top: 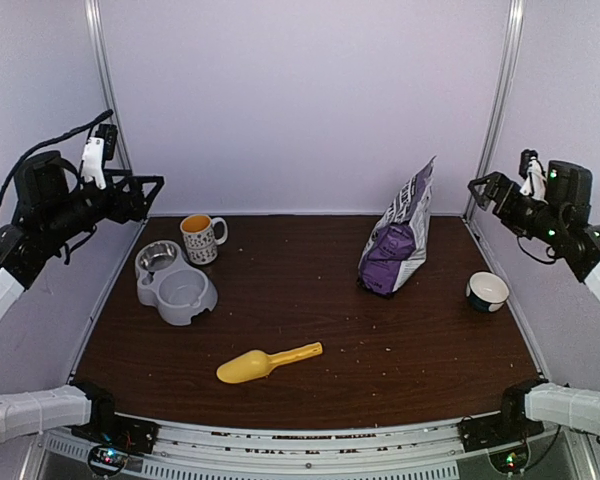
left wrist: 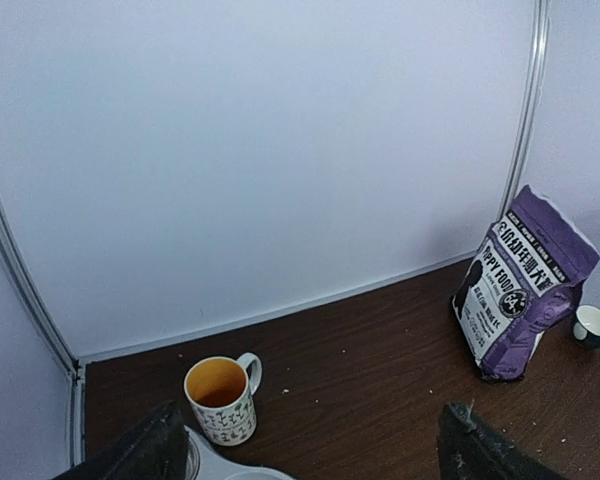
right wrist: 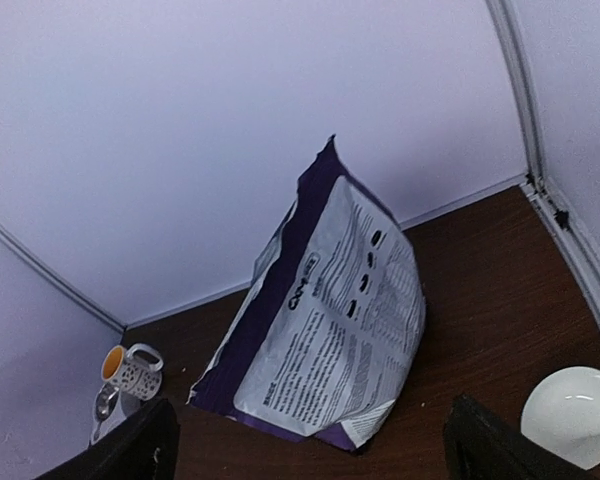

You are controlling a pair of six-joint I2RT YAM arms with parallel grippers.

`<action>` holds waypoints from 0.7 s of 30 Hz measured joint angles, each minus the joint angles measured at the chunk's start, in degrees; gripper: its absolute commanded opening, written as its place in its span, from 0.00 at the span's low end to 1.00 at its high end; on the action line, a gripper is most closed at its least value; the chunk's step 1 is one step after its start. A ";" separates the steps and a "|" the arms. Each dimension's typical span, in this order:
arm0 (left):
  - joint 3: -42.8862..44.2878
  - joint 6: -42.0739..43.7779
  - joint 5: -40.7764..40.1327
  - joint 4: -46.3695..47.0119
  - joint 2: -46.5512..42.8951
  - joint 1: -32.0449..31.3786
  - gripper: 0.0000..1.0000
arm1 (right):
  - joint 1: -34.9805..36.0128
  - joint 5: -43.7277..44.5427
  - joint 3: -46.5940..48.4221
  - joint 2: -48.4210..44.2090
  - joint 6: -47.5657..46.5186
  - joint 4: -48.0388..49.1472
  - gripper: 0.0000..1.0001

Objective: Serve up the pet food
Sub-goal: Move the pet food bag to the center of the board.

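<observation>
Yellow scoop (top: 268, 363): lies flat on the brown table (top: 310, 300) close to the front edge, a little left of centre, cup end to the left and handle pointing right; nothing touches it.
Left gripper (top: 152, 195): raised above the table's back-left corner, jaws spread wide; the left wrist view shows only air between its 2 fingers (left wrist: 145, 450), so it holds nothing and touches nothing.
Grey double bowl (top: 145, 290): at the left edge below that gripper, 1 steel-lined well at the back and 1 grey well in front; no food shows in either.
Mug (top: 200, 238): upright just behind and right of the double bowl, yellow inside, handle to the right.
Pet food bag (top: 400, 240): purple and white, standing on the right half of the table towards the back, its top leaning; it is apart from both grippers.
Small white bowl (top: 487, 291): near the right edge, just right of the bag, not touching it.
Right gripper (top: 483, 192): raised over the back-right corner, jaws wide apart, nothing held and nothing touched.
</observation>
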 measured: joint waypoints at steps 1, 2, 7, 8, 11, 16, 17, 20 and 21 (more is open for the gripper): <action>0.74 0.96 0.04 1.44 1.53 -1.36 0.89 | 1.97 -0.76 0.87 2.12 0.59 0.11 0.90; 0.83 1.66 0.04 2.29 2.54 -1.86 0.89 | 3.61 -1.22 2.05 4.20 1.09 0.07 0.88; -2.43 5.77 -1.20 1.97 4.00 -1.95 0.92 | 8.15 -2.01 13.14 16.52 2.05 -0.28 0.87; -3.39 6.54 -2.12 1.77 3.50 -1.95 0.92 | 8.35 -1.68 15.06 18.78 2.12 -0.24 0.87; -4.98 8.37 -3.98 1.42 1.88 -1.95 0.92 | 8.57 1.62 20.68 25.14 2.29 -1.84 0.84; -5.09 9.77 -5.38 1.60 0.26 -1.95 0.92 | 9.42 9.51 29.53 35.26 1.05 -6.40 0.79; -5.09 9.77 -5.81 1.60 0.17 -1.95 0.92 | 9.81 11.30 31.01 36.94 0.72 -7.78 0.78; -5.18 9.62 -7.37 1.62 0.15 -1.95 0.92 | 10.88 14.91 33.79 40.30 -0.61 -10.84 0.77; -5.33 9.53 -7.85 1.66 0.07 -1.95 0.92 | 11.28 15.89 34.64 41.29 -1.05 -11.89 0.77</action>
